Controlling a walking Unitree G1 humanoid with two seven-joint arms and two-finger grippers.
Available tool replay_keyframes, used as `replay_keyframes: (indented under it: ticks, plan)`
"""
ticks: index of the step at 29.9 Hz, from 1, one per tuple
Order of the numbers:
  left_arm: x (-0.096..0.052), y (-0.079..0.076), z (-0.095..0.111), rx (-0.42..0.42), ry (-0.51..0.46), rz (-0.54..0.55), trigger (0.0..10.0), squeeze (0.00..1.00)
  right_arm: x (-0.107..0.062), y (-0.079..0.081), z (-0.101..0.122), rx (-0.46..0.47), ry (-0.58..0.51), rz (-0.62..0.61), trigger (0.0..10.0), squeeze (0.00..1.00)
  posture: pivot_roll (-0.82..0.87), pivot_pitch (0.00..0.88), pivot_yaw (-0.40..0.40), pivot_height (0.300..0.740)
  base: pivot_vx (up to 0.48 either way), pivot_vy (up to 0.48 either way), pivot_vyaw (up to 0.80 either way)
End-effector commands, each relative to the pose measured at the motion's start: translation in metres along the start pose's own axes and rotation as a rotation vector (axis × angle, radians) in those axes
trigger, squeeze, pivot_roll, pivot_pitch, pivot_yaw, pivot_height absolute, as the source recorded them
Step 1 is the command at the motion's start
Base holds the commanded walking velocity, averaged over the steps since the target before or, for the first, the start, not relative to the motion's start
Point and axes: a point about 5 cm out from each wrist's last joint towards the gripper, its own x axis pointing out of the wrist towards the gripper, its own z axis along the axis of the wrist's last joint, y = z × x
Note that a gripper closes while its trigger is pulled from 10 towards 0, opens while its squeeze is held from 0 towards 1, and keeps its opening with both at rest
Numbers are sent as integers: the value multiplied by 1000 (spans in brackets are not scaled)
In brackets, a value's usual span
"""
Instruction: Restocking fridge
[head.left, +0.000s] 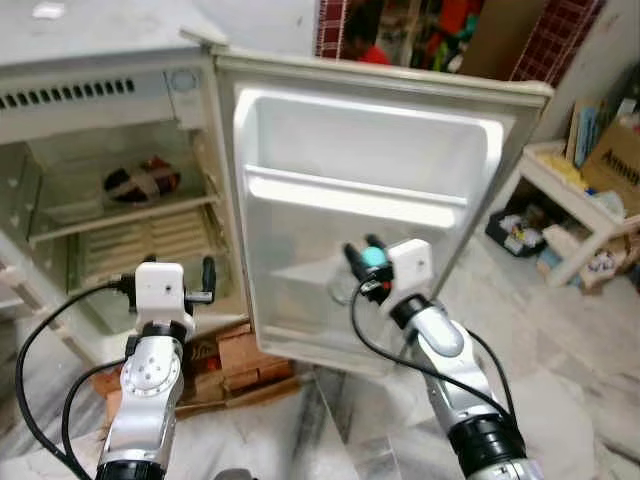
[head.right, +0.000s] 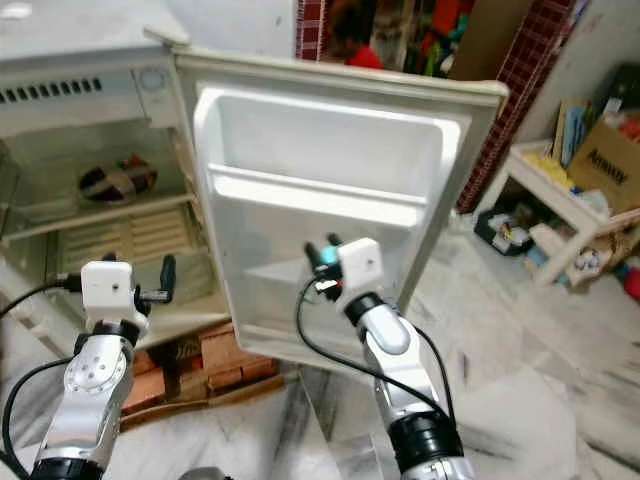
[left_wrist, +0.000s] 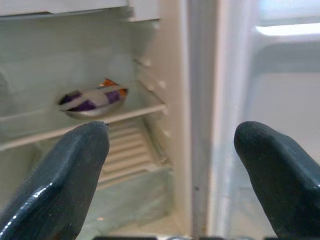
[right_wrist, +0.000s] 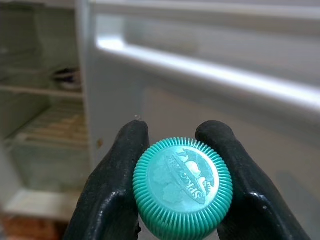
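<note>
Left gripper (head.left: 207, 280), lower left of the head view, hovers before the fridge (head.left: 120, 90) opening with its fingers (left_wrist: 65, 175) spread apart and empty. Upper left, a wrapped packet (head.left: 140, 181) lies on the fridge shelf (head.left: 130, 215). Bricks (head.left: 240, 360) sit under the fridge at lower centre. Centre frame, the open door (head.left: 380, 160) shows its pale inner shelves. Right gripper (head.left: 366, 262), just before the door's lower part, is clamped on a bottle with a green ribbed cap (right_wrist: 182, 187).
</note>
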Motion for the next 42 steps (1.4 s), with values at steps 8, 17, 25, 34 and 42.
replay_keyframes:
  ticks: [8, 17, 25, 34, 42]
  plan:
    - [-12, 8, -6, 39, 31, -2, 10000, 0, -1, -23, 10, -44, -35, -134, 10000, 0, 83, 2, -42, 740, 0, 0, 0]
    - [-36, 18, -14, 87, 64, -1, 10000, 0, -14, -54, 14, -77, -16, -320, 10000, 0, 102, 2, -46, 740, 0, -114, 0]
    - [-47, 7, -4, 239, -22, -187, 10000, 0, -24, -59, 9, -45, 1, -394, 10000, 0, 119, 9, -48, 740, 0, 0, 0]
    - [-8, 32, 46, 365, -180, -131, 10000, 0, -17, -57, 16, -15, -35, -432, 10000, 0, 124, 0, -29, 740, 0, 0, 0]
    - [-22, 28, 47, 230, -32, -157, 10000, 0, -23, -69, 19, -20, -37, -478, 10000, 0, 114, 0, -31, 740, 0, 0, 0]
